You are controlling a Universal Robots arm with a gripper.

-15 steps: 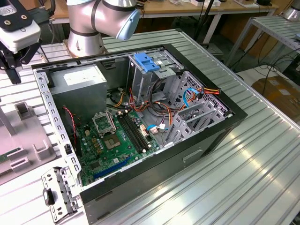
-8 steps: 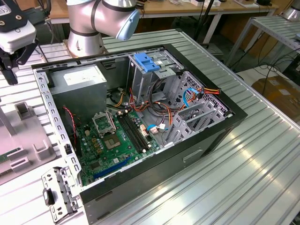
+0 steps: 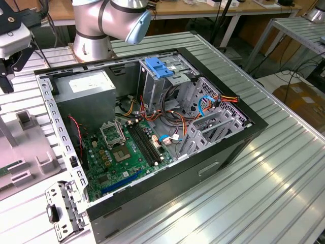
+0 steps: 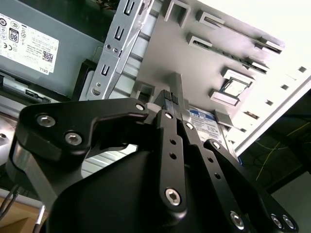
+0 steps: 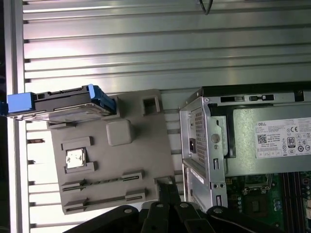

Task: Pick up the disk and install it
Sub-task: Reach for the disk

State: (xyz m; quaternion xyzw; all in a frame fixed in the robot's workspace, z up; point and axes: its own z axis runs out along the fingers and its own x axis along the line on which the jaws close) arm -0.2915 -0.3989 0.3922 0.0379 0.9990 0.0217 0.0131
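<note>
I read this as the approach stage of the pick: nothing is in hand and the disk is not yet lifted. The jaws look closed, fingertips (image 4: 167,97) pressed together with nothing between them, and they touch nothing that I can see. They hang over the grey fixture plate (image 4: 194,63), pointing down toward it.

The disk (image 5: 58,103) stands on edge in a holder at one end of that plate, its blue carrier wrapped round its edges. In the second wrist view its blue-banded label (image 4: 203,115) peeks out just past the fingertips, apart from them.

By my judgement, a grasp calls for the jaws to be parted wide enough to straddle the disk's thin body, squared to its faces and centred over its upper edge, clear of the plate's raised tabs.

The plate itself lies on the ribbed metal counter (image 5: 146,48). Just beside the plate sits the open computer case (image 5: 206,121), with the power supply (image 5: 272,145) in the corner nearest the plate. Installation there has not begun.
</note>
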